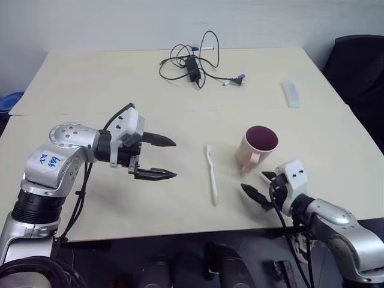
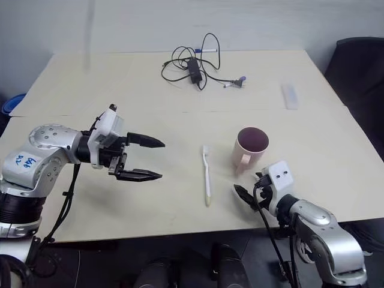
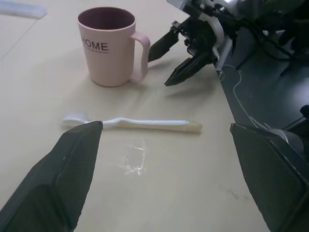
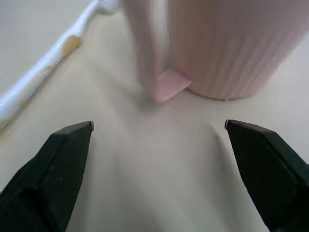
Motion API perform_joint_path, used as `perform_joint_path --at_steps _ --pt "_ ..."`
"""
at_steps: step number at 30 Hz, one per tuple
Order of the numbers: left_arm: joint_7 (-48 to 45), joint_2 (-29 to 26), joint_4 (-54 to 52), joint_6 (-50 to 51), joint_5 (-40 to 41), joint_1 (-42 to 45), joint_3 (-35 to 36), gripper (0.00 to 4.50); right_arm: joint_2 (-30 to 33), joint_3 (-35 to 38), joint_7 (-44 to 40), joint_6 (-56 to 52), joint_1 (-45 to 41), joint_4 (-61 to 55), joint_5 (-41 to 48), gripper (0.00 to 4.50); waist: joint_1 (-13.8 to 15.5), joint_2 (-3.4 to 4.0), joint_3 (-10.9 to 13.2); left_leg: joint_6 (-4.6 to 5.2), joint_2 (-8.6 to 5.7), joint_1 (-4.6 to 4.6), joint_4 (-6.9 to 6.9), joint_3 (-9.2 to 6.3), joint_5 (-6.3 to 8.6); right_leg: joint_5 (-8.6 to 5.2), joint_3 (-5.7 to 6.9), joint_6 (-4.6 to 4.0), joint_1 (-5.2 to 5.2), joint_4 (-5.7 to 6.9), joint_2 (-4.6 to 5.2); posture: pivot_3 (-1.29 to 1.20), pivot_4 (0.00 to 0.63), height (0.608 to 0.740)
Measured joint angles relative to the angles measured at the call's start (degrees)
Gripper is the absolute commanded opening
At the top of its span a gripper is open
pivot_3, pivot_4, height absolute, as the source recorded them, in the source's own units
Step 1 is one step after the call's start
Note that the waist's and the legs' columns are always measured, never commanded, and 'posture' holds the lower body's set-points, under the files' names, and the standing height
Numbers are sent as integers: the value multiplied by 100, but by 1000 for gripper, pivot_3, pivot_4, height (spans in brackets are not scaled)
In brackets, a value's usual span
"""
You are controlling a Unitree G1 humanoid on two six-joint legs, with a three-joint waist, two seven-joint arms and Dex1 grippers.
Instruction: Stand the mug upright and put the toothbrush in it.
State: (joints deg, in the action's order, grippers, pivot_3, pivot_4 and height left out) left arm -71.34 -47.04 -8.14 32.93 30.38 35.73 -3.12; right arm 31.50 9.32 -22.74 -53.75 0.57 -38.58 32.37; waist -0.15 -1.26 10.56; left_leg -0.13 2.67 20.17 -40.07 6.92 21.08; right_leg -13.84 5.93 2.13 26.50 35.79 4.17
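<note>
Mug (image 1: 258, 147) stands upright on the worktop (image 1: 90, 84), mouth up and handle turned toward the near edge. The right gripper (image 1: 263, 187) sits just near of that handle, jaws spread wide and holding nothing, clear of the mug; I judge it is closing in to grasp the mug. Toothbrush (image 1: 211, 175) lies flat just left of the mug, head at the far end, yellowish handle end toward the near edge, touched by neither arm. The left gripper (image 1: 163, 158) hovers to the left of the toothbrush, jaws wide apart and empty, pointing right at it, well placed to take it. A tangled cable (image 1: 193, 65) lies at the far side.
</note>
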Motion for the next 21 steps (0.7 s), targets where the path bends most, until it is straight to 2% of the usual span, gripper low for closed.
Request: perform_joint_path --at_steps 3,6,9,14,21 --pt "-128 -52 91 -123 -70 1 0 4500 -300 33 461 -1048 -586 -600 658 4468 -8 0 0 -7 1 -2 0 -2 0 -4 -1 -7 0 0 -7 0 150 740" --pt "-147 -51 135 -177 -132 -3 -11 4500 -1043 32 1034 -1850 -1304 -562 1031 4468 4 0 0 -9 0 2 0 -5 -1 -4 0 -8 4 4 -6 0 150 740" --pt "-145 -52 119 -172 -134 -11 -9 4500 -1288 -99 1333 -2263 -1783 -289 1063 4468 14 0 0 -7 0 7 0 -6 0 -4 2 -7 4 0 -2 0 150 740" --pt "-136 -99 15 -159 -135 -30 -1 4500 -1449 -773 1670 -2362 -2695 1016 434 4468 -4 0 0 2 -5 8 0 -3 1 -3 2 -5 5 -1 1 0 150 740" --pt "37 -139 -131 -67 -133 -158 99 4500 -1727 -1098 1594 -2098 -3299 2063 7 4468 -26 0 0 1 2 9 3 -2 0 -3 3 -5 9 0 1 0 150 740"
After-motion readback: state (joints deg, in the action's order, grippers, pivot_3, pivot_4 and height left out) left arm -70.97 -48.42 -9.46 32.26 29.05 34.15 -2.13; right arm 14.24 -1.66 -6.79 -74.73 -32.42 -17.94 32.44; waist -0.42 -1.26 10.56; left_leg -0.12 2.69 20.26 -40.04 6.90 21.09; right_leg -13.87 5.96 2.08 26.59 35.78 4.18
